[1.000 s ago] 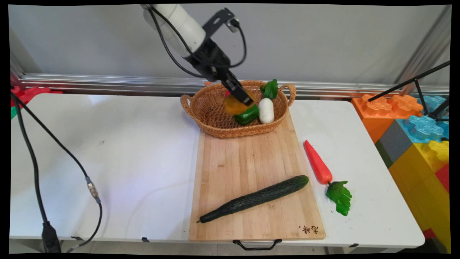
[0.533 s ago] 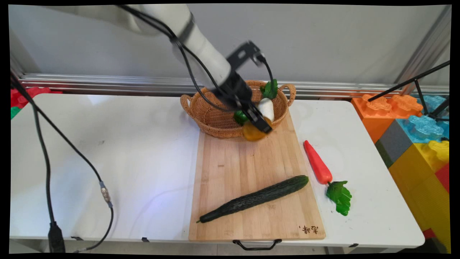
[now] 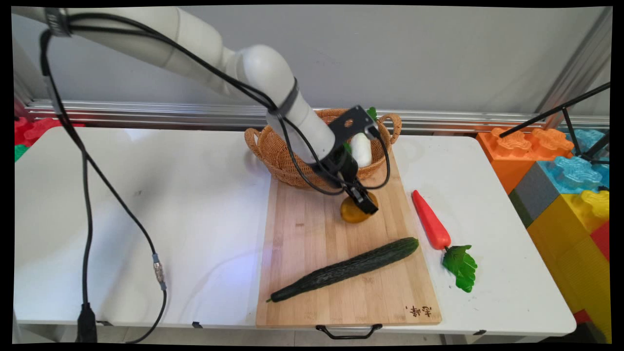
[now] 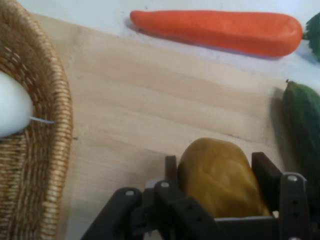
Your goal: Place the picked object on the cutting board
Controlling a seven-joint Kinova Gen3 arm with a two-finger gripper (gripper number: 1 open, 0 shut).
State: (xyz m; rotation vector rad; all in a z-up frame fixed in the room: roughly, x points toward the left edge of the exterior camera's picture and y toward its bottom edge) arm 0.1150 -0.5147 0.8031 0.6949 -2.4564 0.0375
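While the wicker basket (image 3: 278, 156) with a white vegetable (image 3: 361, 148) lies behind and left of the fingers, a yellow-brown potato (image 4: 220, 175) is gripped between them, closed against its sides, low over the cutting board (image 3: 312, 234). It is out of the basket but not released. Ahead lie a cucumber (image 3: 346, 268) and, to the right, a carrot (image 3: 431, 219).

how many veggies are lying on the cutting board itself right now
1 lying free: the cucumber across the board's near half. The gripper holds a yellow potato low over the far half; contact unclear. The carrot is on the table.
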